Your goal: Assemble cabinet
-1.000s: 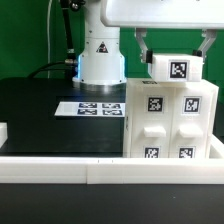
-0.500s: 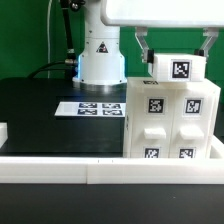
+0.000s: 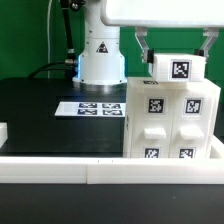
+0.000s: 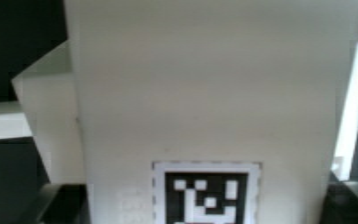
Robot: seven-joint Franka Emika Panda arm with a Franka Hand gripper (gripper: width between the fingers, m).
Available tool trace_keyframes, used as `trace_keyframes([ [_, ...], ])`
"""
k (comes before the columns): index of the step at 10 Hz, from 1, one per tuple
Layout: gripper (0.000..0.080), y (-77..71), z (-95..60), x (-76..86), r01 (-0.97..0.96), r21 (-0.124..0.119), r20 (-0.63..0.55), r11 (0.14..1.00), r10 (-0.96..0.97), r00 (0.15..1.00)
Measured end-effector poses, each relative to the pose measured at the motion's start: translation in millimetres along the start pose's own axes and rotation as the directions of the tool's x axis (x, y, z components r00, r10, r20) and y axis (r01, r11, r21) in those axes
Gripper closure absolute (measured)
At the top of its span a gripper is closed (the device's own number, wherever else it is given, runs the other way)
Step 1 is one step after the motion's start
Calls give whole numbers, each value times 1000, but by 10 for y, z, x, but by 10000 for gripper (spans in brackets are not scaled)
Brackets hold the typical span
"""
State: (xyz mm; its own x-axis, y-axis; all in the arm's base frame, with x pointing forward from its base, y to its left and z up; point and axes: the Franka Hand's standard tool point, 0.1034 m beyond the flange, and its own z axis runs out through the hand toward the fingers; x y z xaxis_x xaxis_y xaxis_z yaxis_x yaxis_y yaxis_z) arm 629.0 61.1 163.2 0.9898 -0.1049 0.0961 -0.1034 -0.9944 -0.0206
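Note:
The cabinet is a large white box with tags on its front, standing at the exterior view's right. A small white tagged panel sits on its top. My gripper reaches down from above with one finger on each side of this panel, closed against it. In the wrist view the panel fills most of the picture, its tag low down. The dark fingertips show at both of its sides around my gripper.
The marker board lies on the black table behind the cabinet's left side. The robot base stands at the back. A white rail runs along the front. A small white piece shows at the left edge.

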Motion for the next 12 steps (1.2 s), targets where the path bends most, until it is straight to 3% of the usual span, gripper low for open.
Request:
trace_keyframes([
  [3,240,-23,3,-5,-211,11,4,977,211,977],
  [6,240,-55,12,-15,-515,21,14,857,515,857],
  [8,240,-94,23,-76,-749,28,18,662,748,663],
  [11,240,-157,25,-96,-934,46,40,355,933,357],
  [12,240,-158,25,-100,-956,44,42,289,956,291],
])
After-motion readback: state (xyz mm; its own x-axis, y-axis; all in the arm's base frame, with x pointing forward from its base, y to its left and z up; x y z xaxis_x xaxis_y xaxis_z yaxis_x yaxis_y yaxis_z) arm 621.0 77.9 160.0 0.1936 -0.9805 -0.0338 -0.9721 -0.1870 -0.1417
